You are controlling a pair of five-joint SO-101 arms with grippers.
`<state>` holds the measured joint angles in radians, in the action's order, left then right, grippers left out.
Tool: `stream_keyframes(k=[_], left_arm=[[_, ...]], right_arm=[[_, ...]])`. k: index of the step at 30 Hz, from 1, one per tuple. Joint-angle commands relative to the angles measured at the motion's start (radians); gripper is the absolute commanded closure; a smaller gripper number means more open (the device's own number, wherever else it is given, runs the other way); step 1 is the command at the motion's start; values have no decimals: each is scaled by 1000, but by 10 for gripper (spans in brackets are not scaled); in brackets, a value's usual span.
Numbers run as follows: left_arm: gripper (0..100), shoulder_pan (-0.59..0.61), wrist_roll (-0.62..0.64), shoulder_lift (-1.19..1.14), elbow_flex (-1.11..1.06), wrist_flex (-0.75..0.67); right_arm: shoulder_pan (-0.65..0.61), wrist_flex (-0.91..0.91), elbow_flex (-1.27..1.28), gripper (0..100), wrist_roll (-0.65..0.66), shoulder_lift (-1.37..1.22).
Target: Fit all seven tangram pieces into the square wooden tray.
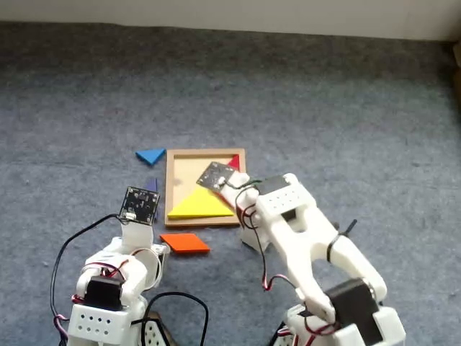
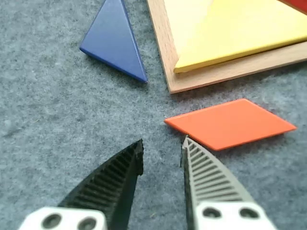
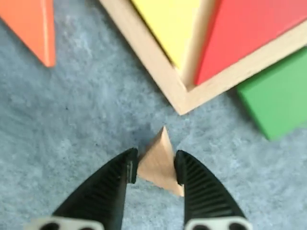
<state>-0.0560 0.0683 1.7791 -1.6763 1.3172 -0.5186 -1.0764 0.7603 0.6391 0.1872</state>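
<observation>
From above, the wooden tray (image 1: 171,189) holds a yellow triangle (image 1: 198,205), the orange parallelogram (image 1: 185,243) lying just near of it. My left claw (image 2: 161,148) gapes empty beside that orange piece. My right claw (image 3: 154,160) pinches a small tan triangle (image 3: 160,146) just off the tray's near right corner

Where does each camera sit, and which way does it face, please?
High view: fixed overhead, looking down on the wooden tray; both arms show.
Left wrist view: on the left arm, facing down; the open left gripper points at the orange parallelogram.
Right wrist view: on the right arm, facing the tray's corner; the right gripper clamps a wooden triangle.
Shared: all three show the tray, yellow triangle and parallelogram.
</observation>
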Motion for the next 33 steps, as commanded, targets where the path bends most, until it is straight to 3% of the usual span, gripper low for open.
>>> stream_keyframes(k=[1,13,19,24,29,33], left_arm=[[854,-16,6,36,-19,3],[854,-16,6,36,-19,3],[854,-16,6,36,-19,3],[854,-16,6,36,-19,3],[854,-16,6,36,-19,3],[854,-16,6,36,-19,3]], right_arm=[[5,-4,-22,939,-34,153],[-47,81,-331,939,-34,-28],[-51,-127,-455,933,-41,-81],[-12,-265,-456,873,-166,-81],[10,-366,-441,881,-275,-79],[12,-346,-340,908,-325,-27]])
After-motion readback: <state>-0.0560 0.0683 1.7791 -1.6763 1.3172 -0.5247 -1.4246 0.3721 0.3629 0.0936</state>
